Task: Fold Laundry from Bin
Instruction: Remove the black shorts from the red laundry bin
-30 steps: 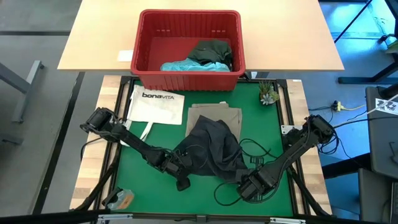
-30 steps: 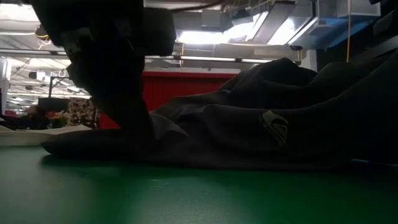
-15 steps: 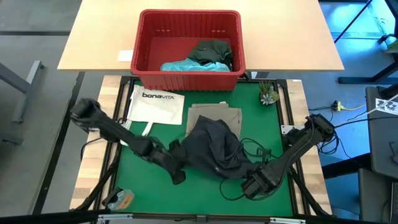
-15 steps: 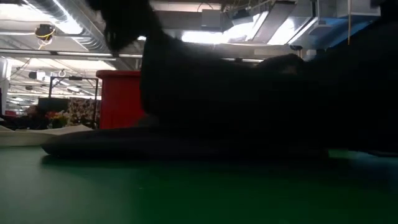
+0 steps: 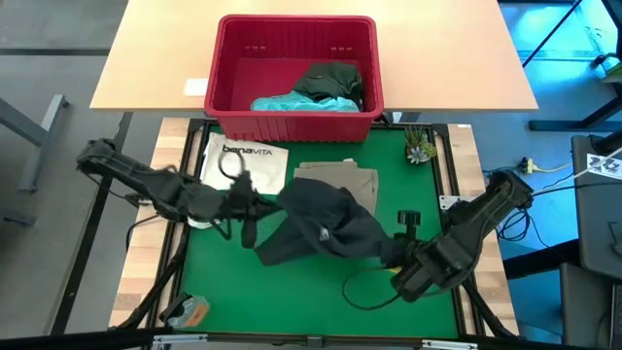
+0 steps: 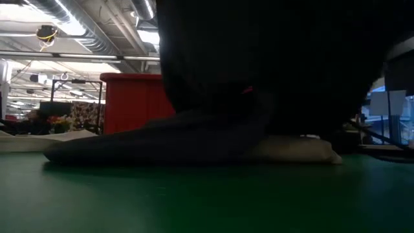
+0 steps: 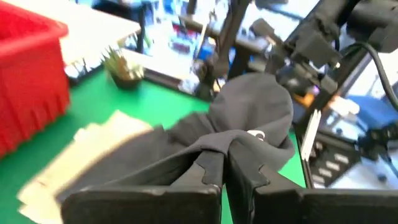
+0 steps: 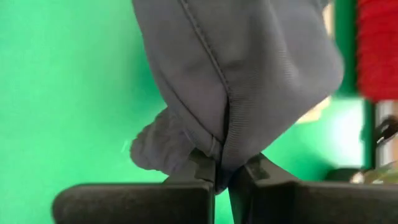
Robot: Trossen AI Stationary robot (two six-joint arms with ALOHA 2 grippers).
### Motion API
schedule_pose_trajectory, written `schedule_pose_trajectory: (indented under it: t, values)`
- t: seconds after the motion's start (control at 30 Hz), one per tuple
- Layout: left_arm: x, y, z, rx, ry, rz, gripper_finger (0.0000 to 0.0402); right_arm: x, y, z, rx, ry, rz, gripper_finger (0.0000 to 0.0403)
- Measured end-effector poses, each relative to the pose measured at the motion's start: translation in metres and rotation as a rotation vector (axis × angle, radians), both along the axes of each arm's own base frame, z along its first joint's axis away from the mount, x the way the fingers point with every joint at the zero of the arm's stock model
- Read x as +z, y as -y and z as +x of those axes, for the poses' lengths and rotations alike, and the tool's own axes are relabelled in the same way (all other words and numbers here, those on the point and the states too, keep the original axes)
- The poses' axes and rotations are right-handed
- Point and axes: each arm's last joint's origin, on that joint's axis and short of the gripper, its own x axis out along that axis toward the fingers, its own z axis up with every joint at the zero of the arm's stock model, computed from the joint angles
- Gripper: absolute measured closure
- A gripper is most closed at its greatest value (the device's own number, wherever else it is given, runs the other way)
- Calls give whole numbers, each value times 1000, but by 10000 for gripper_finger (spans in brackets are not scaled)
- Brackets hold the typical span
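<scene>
bin (image 5: 224,58): red, slotted | mat (image 5: 214,277): green | bench (image 5: 146,58): pale wood | garment (image 5: 326,228): dark grey, small white logo | trousers (image 5: 335,177): khaki-tan | cloth (image 5: 292,100): light turquoise | top (image 5: 330,80): dark green | tote (image 5: 248,167): white, black lettering | fingers (image 7: 208,171): black

We see two matte black jointed arms, each of chunky rounded segments; a thin black cable (image 5: 364,292) loops below the right gripper (image 5: 397,255), whose flat dark fingers (image 8: 186,180) have squared, bevelled edges.
</scene>
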Motion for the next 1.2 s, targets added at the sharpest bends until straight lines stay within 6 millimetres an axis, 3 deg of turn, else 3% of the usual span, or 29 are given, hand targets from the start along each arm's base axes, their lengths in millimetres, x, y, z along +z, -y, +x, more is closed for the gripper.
schedule_pose_trajectory:
  t: [0.27,0.6,0.83,1.2]
  values:
    - [38,-30,-23,91,215,89,401,60,59,-19,-66,227,-77,387]
    - [74,-74,-44,298,434,282,401,123,128,-38,-78,328,-217,383]
    - [103,-101,-65,406,527,392,401,151,167,-47,-184,433,-297,387]
    - [154,-130,-81,532,578,500,401,186,211,-37,-187,708,-474,389]
